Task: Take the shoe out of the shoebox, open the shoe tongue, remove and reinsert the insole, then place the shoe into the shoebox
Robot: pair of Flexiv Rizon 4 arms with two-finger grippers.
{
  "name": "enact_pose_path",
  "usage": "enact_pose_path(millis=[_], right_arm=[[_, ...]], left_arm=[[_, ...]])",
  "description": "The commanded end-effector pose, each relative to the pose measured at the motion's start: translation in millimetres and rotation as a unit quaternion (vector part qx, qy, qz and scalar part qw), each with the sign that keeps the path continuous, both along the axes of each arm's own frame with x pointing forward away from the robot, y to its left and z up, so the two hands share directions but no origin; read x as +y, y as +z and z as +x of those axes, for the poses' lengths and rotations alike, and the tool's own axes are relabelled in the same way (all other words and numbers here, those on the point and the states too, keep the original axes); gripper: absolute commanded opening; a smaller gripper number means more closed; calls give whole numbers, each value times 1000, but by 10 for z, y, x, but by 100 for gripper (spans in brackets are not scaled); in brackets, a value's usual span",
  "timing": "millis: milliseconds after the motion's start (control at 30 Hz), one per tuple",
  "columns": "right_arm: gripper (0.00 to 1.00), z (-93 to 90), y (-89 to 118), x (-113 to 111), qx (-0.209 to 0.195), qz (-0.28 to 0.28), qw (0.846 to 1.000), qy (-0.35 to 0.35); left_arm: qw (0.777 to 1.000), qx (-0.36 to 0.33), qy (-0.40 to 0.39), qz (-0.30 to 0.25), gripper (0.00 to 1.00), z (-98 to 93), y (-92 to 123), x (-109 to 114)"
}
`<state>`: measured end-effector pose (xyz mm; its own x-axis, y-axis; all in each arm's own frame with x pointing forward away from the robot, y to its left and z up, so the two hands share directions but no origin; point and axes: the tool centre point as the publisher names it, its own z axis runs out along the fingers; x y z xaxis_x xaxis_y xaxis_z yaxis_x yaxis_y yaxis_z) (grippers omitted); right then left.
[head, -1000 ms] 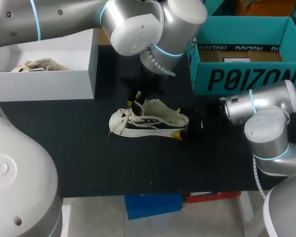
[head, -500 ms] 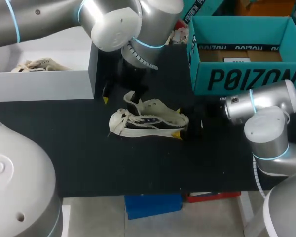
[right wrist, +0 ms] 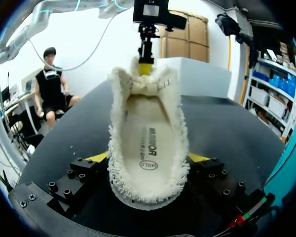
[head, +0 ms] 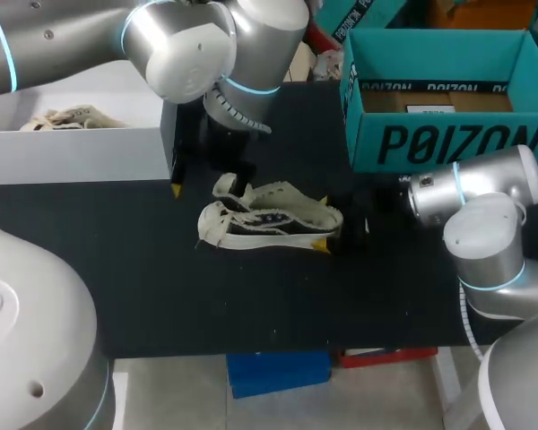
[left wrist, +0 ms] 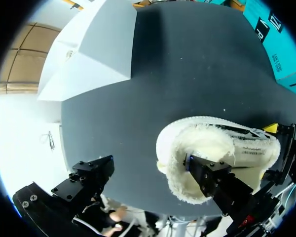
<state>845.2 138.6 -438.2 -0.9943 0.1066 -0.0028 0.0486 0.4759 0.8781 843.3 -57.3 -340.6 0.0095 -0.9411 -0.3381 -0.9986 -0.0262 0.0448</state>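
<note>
Cream shoe (head: pixel 269 218) sits on the black bench (head: pixel 161 287) at frame centre in the head view, outside the teal shoebox (head: pixel 439 143) at upper right. Right tool (right wrist: pixel 148 158) clamps the heel from both sides. Left tool (head: pixel 206 184) is spread wide, gripping nothing: one finger (left wrist: pixel 212 180) touches the tongue (head: pixel 226 186), the other is over bare bench near the white box (head: pixel 81 143).

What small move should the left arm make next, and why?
Probably lift the left tool off the tongue and reach into the shoe for the insole: the tongue is folded forward, the insole lies exposed, and the right tool clamps the heel.
</note>
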Motion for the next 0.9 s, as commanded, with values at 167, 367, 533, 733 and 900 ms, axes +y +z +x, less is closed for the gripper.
enact_pose_path(millis=[167,367,533,733,900], right_arm=[[0,0,-39,10,0,-1,1000,-1],[0,0,-39,10,0,-1,1000,-1],[0,0,-39,10,0,-1,1000,-1],[0,0,-39,10,0,-1,1000,-1],[0,0,-39,10,0,-1,1000,-1]], left_arm=[[1000,12,-9,2,100,-30,-119,137],[1000,-3,-12,-21,100,-52,-83,168],[993,-23,-78,-88,100,-57,233,114],[949,7,-258,-179,15,-8,651,-85],[848,107,-471,-218,0,-63,786,-371]])
